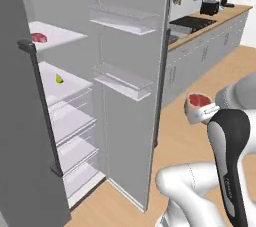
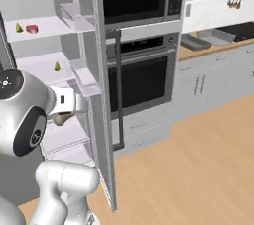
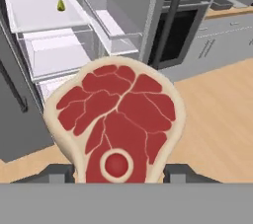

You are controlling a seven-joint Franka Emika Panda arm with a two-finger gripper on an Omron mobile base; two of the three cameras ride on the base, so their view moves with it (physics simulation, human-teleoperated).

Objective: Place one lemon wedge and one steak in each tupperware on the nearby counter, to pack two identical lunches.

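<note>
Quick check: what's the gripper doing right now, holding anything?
Gripper: jaws closed on a steak, held up in front of the open fridge.

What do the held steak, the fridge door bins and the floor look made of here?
Steak: raw meat, matte red lobes with pale fat rim and round bone, clamped in the gripper. Door bins: likely clear plastic, see-through with lighter edges. Floor: light wood, faint plank grain, low sheen.
</note>
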